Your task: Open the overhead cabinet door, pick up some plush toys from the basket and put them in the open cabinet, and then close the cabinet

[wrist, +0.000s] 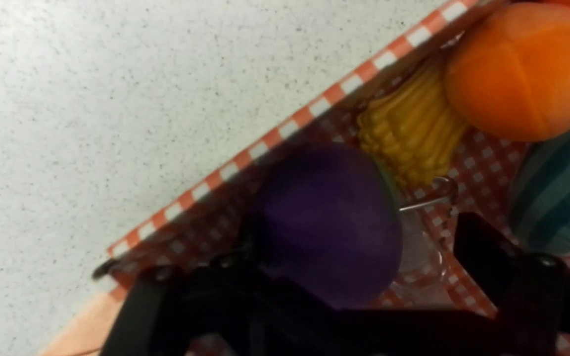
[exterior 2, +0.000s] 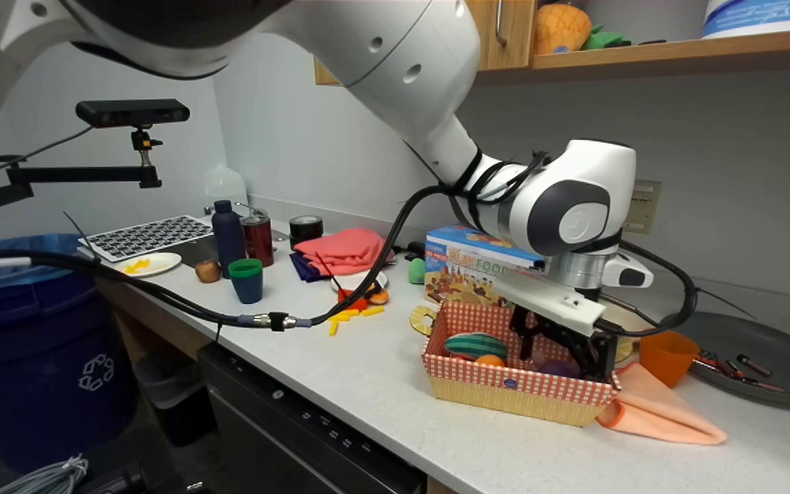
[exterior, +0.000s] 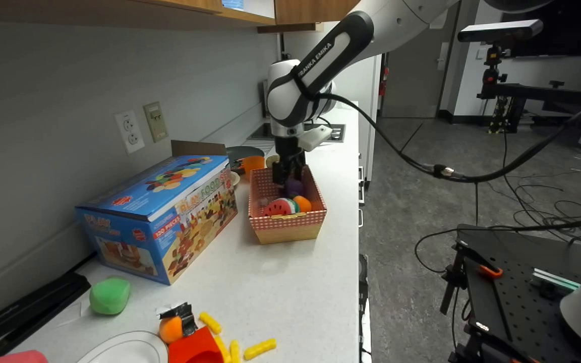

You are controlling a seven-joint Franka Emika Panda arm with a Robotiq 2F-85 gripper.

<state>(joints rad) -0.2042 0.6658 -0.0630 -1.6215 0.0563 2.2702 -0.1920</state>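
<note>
Bench (exterior: pixel 270 272), overhead cabinet (exterior: pixel 169 14) and a checked basket (exterior 2: pixel 522 396) with the pincer (wrist: pixel 356 227) inside.

The cabinet hangs on the wall (exterior: pixel 58 116), higher than the basket, part of its inside showing in both exterior views; the blue food box (exterior: pixel 154 212) stands near the basket, apart from it, and a peach cloth (exterior 2: pixel 662 412) lies at the basket's corner. Within the basket, the pincer has its fingers (wrist: pixel 485 259) spread wide. There too lie the watermelon toy (exterior 2: pixel 476 345) and, smaller, the purple toy (wrist: pixel 337 222), which sits between the fingers, close to one and apart from the other; whether the close finger touches it, I cannot tell.
</note>
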